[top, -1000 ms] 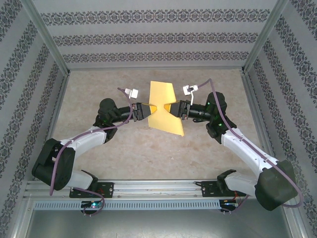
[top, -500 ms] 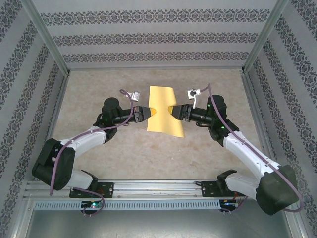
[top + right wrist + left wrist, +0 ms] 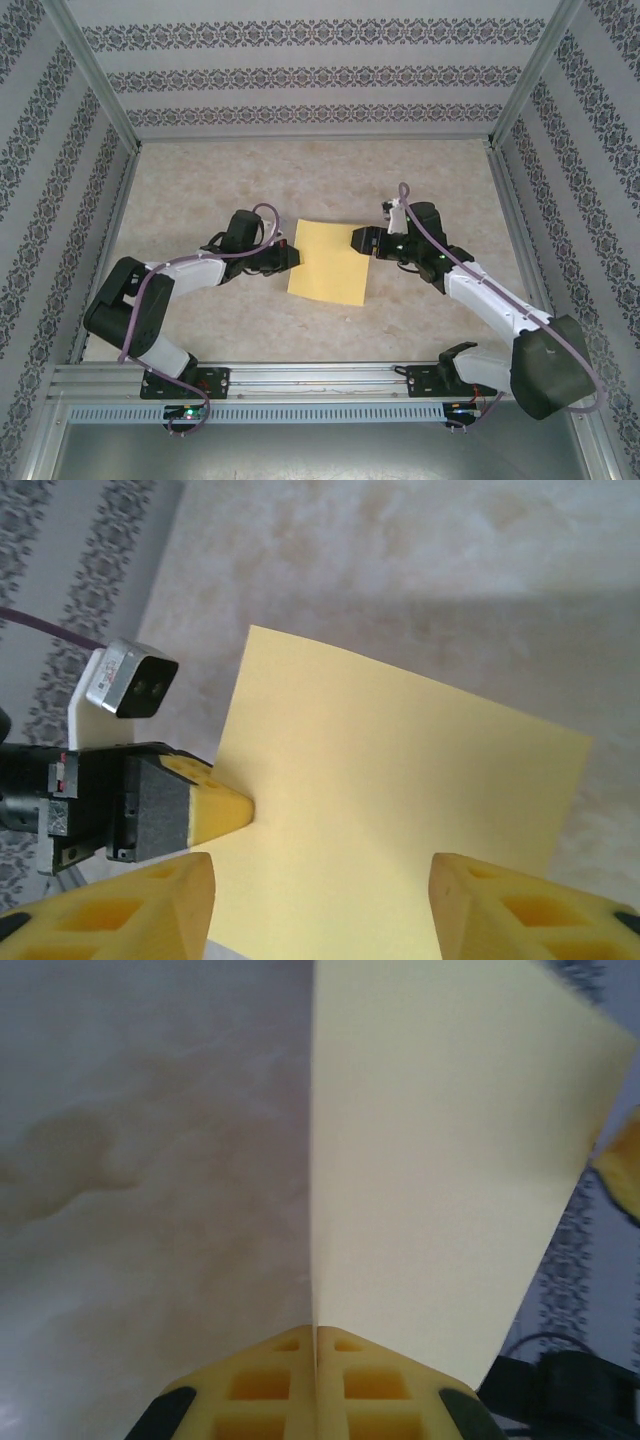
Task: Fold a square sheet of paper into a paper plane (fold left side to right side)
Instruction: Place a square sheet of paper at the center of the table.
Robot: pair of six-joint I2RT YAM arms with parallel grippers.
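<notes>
Releasing the square sheet of paper (image 3: 328, 262), right pincer (image 3: 360, 241) opened.

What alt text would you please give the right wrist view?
A yellow square sheet of paper spreads over a mottled beige table, its edge pinched by the left gripper's shut yellow fingers; the right gripper's fingers stand apart.

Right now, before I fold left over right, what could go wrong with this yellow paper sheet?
1. The left gripper pinches the thin yellow square sheet only at its very edge; it may slip out.
2. The right gripper stands open, pinning nothing; the sheet could slide and the fold skew.
</notes>
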